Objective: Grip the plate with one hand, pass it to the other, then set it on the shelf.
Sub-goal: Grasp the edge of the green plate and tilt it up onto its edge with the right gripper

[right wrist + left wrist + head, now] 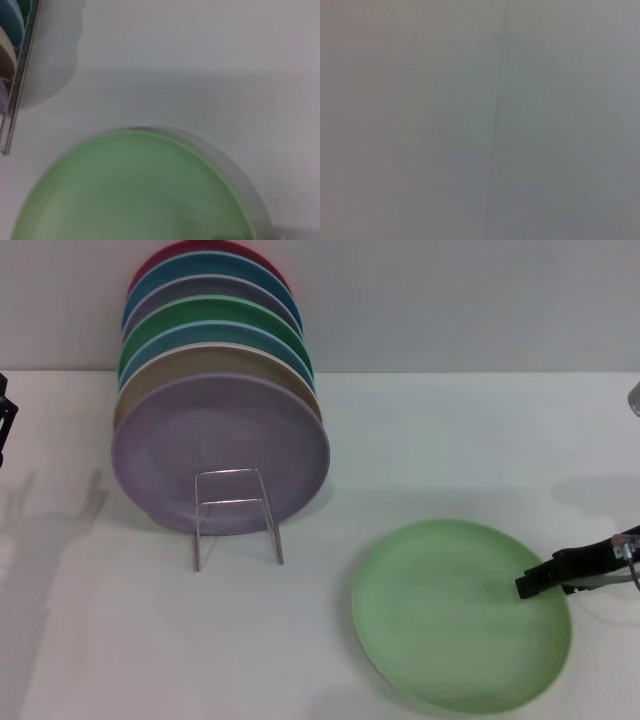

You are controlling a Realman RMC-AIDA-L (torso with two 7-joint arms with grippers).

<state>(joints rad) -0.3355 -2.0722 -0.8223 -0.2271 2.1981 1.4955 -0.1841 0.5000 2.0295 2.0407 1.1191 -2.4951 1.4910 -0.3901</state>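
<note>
From the head camera, the pale green plate lay flat on the white table, well to the right of the wire rack where six coloured plates leaned in a row behind the lilac plate; the right gripper reached in low over the plate's right rim, seemingly to pinch that edge, though I could not tell how its jaws stood. The left wrist camera showed only a blank grey surface, the left arm being parked at the table's far left. The right wrist camera looked down on the plate close beneath it, with the rack well apart, which suggested the approach was aimed at the rim.
</note>
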